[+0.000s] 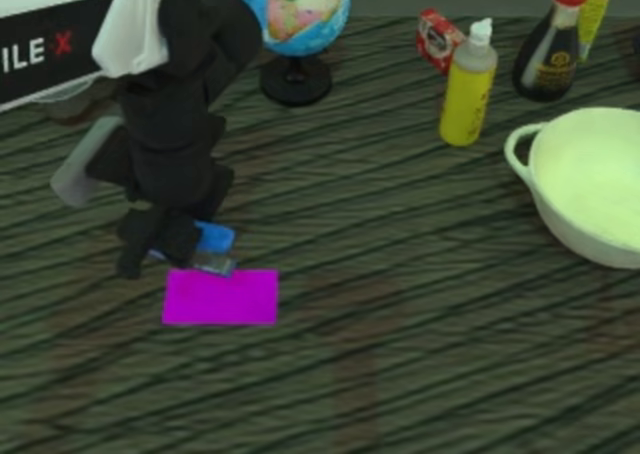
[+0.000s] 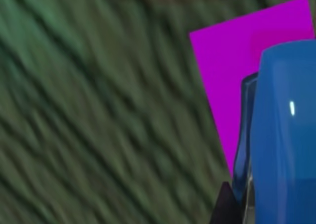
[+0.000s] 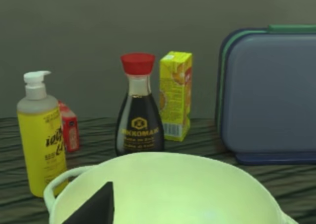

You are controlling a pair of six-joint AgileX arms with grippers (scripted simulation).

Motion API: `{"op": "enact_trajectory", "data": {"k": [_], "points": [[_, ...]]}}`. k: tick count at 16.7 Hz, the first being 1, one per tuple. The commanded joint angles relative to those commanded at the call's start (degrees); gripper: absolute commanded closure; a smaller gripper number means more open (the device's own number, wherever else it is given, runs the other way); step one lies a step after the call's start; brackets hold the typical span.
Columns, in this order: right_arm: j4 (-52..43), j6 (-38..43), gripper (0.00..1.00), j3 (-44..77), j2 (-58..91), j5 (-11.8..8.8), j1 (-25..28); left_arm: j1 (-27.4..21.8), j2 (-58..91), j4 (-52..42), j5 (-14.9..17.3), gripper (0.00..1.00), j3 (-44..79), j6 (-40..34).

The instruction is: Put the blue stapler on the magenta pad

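While our left pincer (image 1: 165, 249) holds the blue stapler (image 1: 212, 238) just above the magenta pad's (image 1: 220, 297) far-left corner, long axis roughly along the pad's length, the pad lies immediately nearward; the right arm is off-view.

Dark wood-grain table (image 1: 420, 354): magenta pad (image 1: 220, 297) at 8 o'clock; globe (image 1: 296, 24) at 12; yellow pump bottle (image 1: 467, 84), soy bottle (image 1: 549, 44) at 1; white basin (image 1: 590, 184) at 3.

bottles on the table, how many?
2, both toward the table's far right: the yellow pump bottle left of the white bowl, and the red-capped soy sauce bottle just right of it. Others may be out of view.
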Motion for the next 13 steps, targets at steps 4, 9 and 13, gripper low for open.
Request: {"op": "enact_trajectory", "data": {"k": [4,9,13], "points": [[0.0,0.0,0.0,0.0,0.0,0.0,0.0,-0.61,-0.31,1.68,-0.17,1.0,1.87,-14.44],[0.0,0.0,0.0,0.0,0.0,0.0,0.0,-0.82,-0.68,2.47,-0.25,1.0,2.44,-19.13],[0.0,0.0,0.0,0.0,0.0,0.0,0.0,-0.53,-0.51,2.56,-0.24,1.0,2.14,-18.95]]}}
